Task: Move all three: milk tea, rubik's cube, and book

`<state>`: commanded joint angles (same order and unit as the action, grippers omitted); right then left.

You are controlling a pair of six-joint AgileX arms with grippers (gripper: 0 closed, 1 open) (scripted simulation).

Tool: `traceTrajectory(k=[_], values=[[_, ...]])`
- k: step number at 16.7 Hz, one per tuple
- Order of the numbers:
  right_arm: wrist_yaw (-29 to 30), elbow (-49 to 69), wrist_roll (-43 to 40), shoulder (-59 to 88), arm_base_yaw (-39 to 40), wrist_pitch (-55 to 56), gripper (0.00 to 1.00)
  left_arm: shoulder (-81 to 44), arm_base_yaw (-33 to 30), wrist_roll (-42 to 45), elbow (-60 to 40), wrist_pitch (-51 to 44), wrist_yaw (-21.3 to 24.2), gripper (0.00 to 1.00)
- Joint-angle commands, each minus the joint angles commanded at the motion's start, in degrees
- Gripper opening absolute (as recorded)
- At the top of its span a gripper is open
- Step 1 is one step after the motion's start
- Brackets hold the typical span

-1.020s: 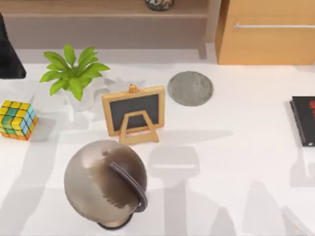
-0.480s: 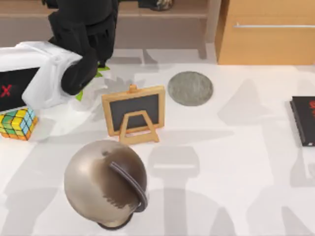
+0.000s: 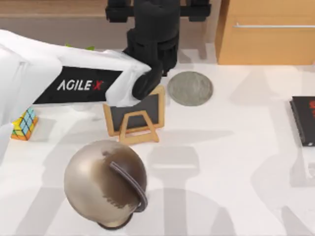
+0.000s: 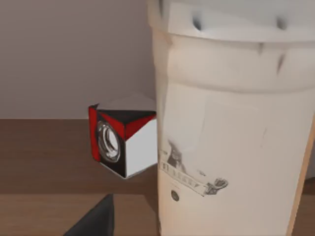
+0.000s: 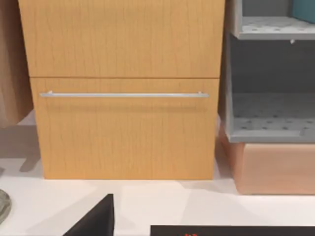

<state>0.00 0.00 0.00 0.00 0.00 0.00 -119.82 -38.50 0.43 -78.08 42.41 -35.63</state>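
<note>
Milk tea [image 4: 231, 147], a tall plastic cup of creamy beige drink with a flat whitish lid and a small printed mark on its wall, stands directly in front of the left end effector [image 3: 157, 12], very close, on the brown wooden shelf [image 4: 44, 162] behind the table [image 3: 236, 162]. A small red, black and white box with a round lens [image 4: 120, 140] sits beyond the cup. Left end effector open or closed: cannot tell.

Handling, judged: thin wall, likely flexes and is smooth; full drink makes it top-heavy and spillable. Grip mid-wall below the lid, moderate squeeze, keep upright.

Small multicoloured rubik's cube [image 3: 24, 125] lies well behind the left end effector, on the table under the arm. Rigid, light; flat opposite faces suit it.

Right end effector [image 5: 96, 219] is parked facing a light wooden drawer cabinet [image 5: 123, 98]; state: cannot tell.
</note>
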Motion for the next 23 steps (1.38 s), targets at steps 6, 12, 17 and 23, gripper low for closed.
traceTrajectory(k=[6, 12, 17, 23], values=[[0.0, 0.0, 0.0, 0.0, 0.0, 0.0, 1.00, -0.1, 0.3, -0.1, -0.6, -0.7, 0.3, 1.00], [0.0, 0.0, 0.0, 0.0, 0.0, 0.0, 1.00, -5.2, 2.9, -0.1, -12.0, -7.0, 2.7, 1.00], [0.0, 0.0, 0.0, 0.0, 0.0, 0.0, 1.00, -12.3, 5.2, -0.2, -21.4, -9.4, 5.1, 1.00], [0.0, 0.0, 0.0, 0.0, 0.0, 0.0, 1.00, -13.6, 5.2, -0.2, -22.9, -9.5, 5.4, 1.00]])
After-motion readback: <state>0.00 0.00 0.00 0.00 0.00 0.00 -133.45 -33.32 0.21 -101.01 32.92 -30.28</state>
